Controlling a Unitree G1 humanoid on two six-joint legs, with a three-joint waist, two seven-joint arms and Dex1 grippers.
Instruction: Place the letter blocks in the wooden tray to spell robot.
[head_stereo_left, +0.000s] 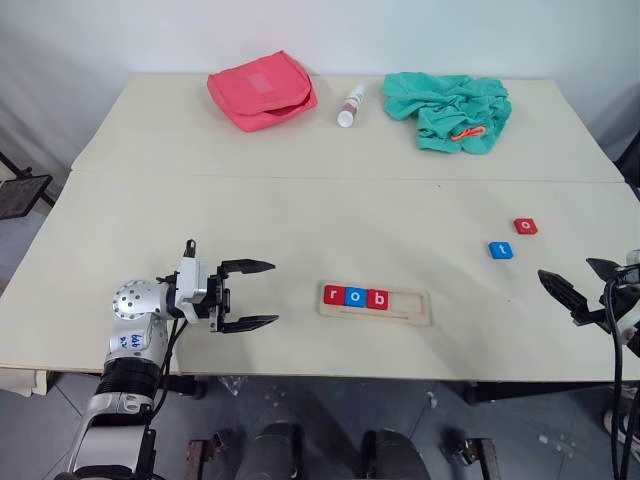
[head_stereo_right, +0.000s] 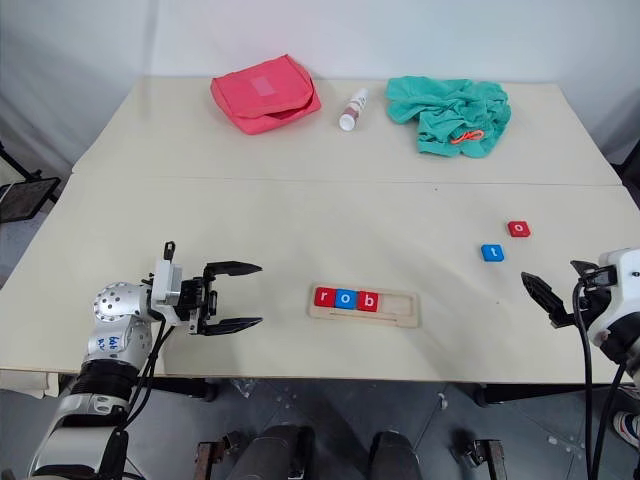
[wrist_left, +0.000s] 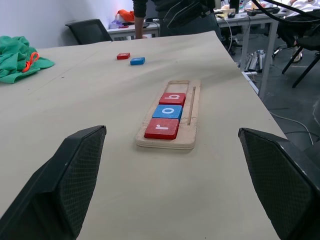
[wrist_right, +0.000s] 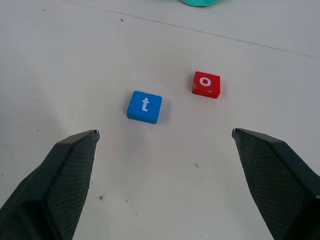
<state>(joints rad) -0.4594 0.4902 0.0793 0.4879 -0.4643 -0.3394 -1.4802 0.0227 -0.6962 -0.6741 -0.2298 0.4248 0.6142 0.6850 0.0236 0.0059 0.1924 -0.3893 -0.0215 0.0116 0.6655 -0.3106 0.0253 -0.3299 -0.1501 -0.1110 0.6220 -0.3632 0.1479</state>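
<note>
Left tool (head_stereo_left: 247, 295), jaws wide and empty, sits at 9 o'clock of the wooden tray (head_stereo_left: 376, 304); tray's long axis runs 9-to-3 across the bench (head_stereo_left: 300, 210), holding r, o, b at its 9 o'clock end; blue t (head_stereo_left: 501, 250) and red o (head_stereo_left: 526, 226) lie loose at 11 o'clock of the right tool (head_stereo_left: 578, 290), also open, empty.

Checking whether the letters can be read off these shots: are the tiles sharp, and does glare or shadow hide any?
Right wrist view: blue t tile and red o tile crisp, faint soft shadows, no glare. Left wrist view: tiles in the wooden tray legible though foreshortened. Eye views: light even and letters small but readable.
</note>
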